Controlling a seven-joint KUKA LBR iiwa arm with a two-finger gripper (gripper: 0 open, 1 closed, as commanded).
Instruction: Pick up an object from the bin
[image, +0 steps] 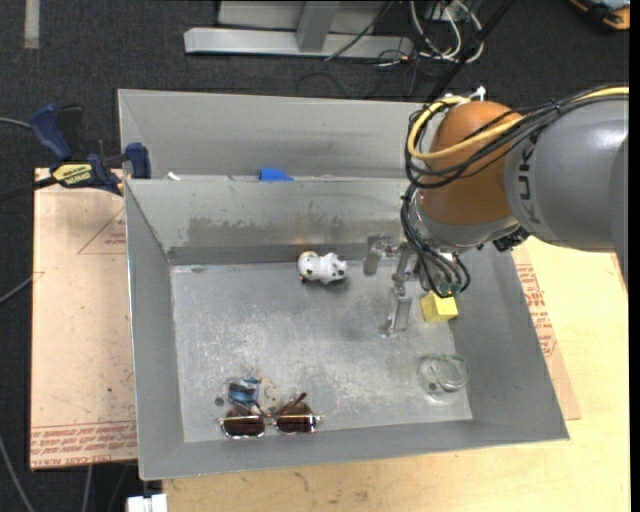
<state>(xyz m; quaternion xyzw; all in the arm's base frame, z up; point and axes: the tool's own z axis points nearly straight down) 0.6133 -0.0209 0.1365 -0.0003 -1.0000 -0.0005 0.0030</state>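
Yellow small squarish block: the item we judge likeliest for picking, entered in its place below.

Nearest us, by the front wall of the grey metal bin: brown-lensed sunglasses, a small blue-and-brown scrap just behind them. To the right is a clear round glass-like piece.

Mid-floor, right: the yellow block, just beside the pincer, on its right in the view, towards the arm. It looks squat, with no clear long axis. We cannot tell whether the pincer is open or closed. We judge a sideways shift would bring it over the block.

Farther back, left of the pincer: a white toy animal with black spots.

Farthest: a blue piece at the back wall.
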